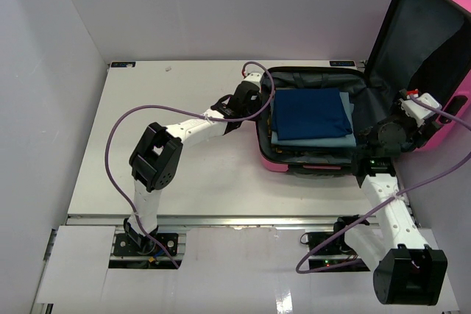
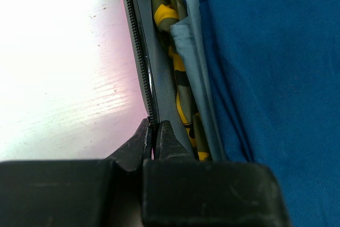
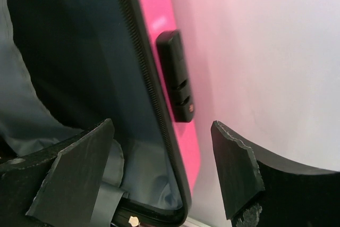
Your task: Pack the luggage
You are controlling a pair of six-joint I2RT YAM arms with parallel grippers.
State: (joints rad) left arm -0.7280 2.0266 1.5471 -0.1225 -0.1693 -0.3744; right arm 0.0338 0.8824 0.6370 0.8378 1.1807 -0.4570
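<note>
The luggage (image 1: pixel 274 165) lies open at the far right of the table (image 1: pixel 169 159). Its base is flat with the opening facing up. The lid (image 1: pixel 430 42) stands up from the right side and tips away toward the right wall, so the hinge line runs near to far. From above the base looks almost square, so its long axis is hard to call.

A folded navy cloth (image 1: pixel 309 110) covers most of the base, with a grey-blue cloth (image 1: pixel 316 140) under it. The left wrist view also shows a yellow-patterned cloth (image 2: pixel 162 3) wedged against the rim, mostly hidden. The lid's top corner is cut off by the frame, and no wheels can be made out.

The left gripper (image 2: pixel 154 130) is at the base's left rim, clenched, and the zipper edge runs straight in between its tips. The right gripper (image 3: pixel 162 126) is at the lid's free edge with its fingers spread wide. The pink edge and a black latch (image 3: pixel 175 75) sit between the fingers without clear contact. Its fingertips are hard to pick out in the overhead view.
</note>
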